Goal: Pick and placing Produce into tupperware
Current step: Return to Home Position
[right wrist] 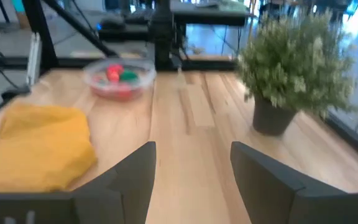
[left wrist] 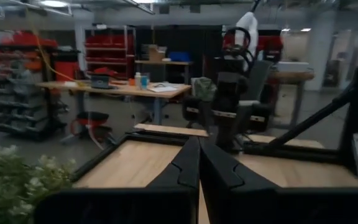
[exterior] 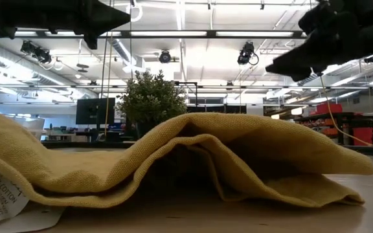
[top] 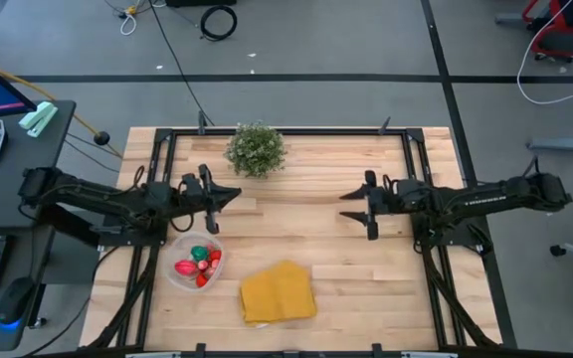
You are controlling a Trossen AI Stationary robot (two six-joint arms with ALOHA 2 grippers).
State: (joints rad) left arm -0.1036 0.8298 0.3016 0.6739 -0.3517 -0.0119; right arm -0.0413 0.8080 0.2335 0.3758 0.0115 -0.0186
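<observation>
**Both pincers hang above the worktop, produce lies in the tupperware**

My left pincer (top: 235, 193) hovers over the wooden worktop (top: 316, 244), just past the far rim of the tupperware (top: 172, 249), and points toward the middle. Its two dark fingers are pressed together tip to tip and carry nothing. My right pincer (top: 348, 206) hangs over the opposite side of the worktop, facing the left one and well apart from it. Its fingers are spread wide, with only bare wood showing between them, so it has hold of nothing either.

The tupperware is round, shallow and clear. It rests on the worktop toward the front on my left side, close under my left arm. Inside it lies the produce (top: 199, 264): several small red pieces and one green piece, clustered together. A folded yellow cloth (top: 279, 292) lies near the container, toward the middle of the front edge. A bushy green potted plant (top: 257, 149) stands at the back of the worktop, nearer my left arm than my right
</observation>
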